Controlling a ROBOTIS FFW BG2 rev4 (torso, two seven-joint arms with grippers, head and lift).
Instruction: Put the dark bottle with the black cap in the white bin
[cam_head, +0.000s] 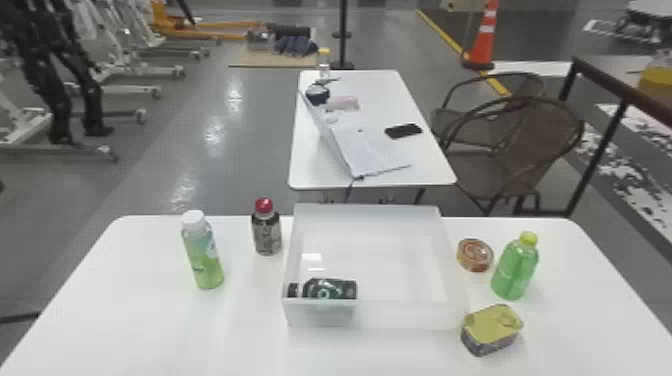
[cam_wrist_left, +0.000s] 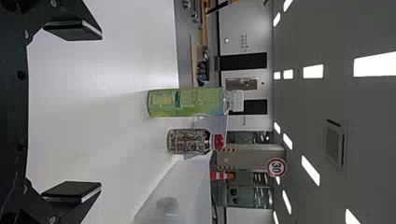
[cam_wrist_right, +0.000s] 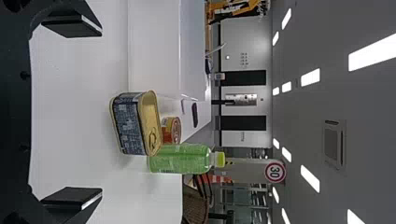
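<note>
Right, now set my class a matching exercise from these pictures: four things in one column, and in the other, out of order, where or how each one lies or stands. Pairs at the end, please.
Things
1. dark bottle with the black cap
2. bottle with the red cap
3. round tin
4. rectangular tin

Places and states
A. on the table, between the bin and the green bottle with the yellow cap
B. lying on its side inside the white bin
C. by the bin's near right corner
D. upright, just left of the bin

Pairs
1-B, 2-D, 3-A, 4-C
</note>
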